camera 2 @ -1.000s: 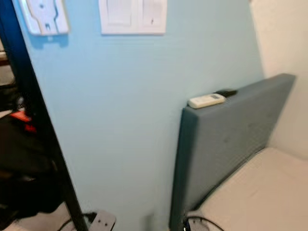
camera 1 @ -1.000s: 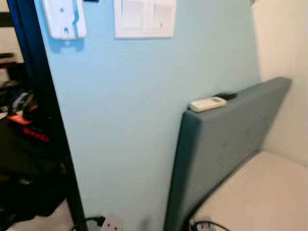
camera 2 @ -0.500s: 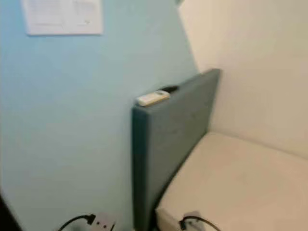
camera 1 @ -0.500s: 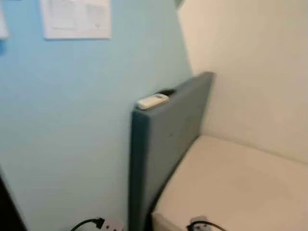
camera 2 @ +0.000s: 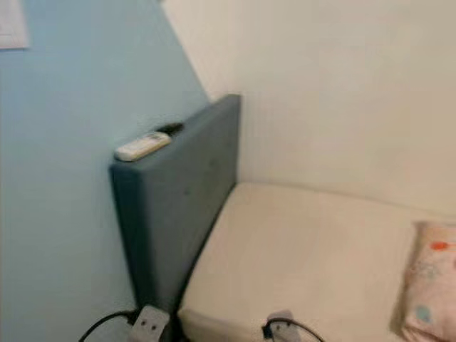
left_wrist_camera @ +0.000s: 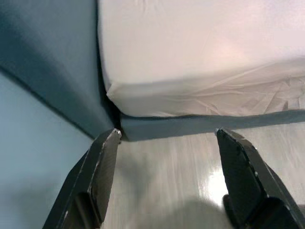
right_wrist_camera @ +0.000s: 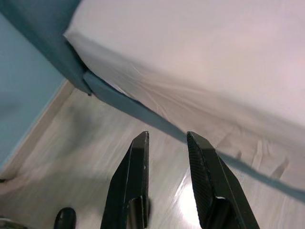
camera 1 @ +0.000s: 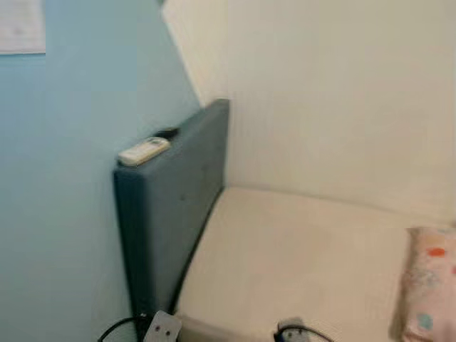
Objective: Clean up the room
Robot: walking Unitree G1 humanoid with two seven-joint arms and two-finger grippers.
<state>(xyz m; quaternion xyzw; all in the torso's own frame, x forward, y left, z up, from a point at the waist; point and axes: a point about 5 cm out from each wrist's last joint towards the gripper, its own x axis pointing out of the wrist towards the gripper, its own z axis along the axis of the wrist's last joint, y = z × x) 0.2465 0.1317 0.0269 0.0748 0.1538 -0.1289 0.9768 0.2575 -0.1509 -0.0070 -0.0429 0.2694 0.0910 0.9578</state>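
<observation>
A white remote lies on top of the teal headboard, with a small black object just behind it. The bed's white mattress stretches to the right, and a floral pillow lies at its right edge. My left gripper hangs open above the wooden floor by the bed's corner, holding nothing. My right gripper hangs over the floor beside the mattress edge, fingers a little apart with nothing between them.
The grey block with a black cable at the foot of the headboard is part of my left arm. Another black cable in front of the mattress's near edge is part of my right arm. A light blue wall is on the left, a cream wall behind the bed.
The camera has swung to the right: the dark doorway and wall switches slid out on the left, and the mattress and pillow came into view. Nothing itself has moved.
</observation>
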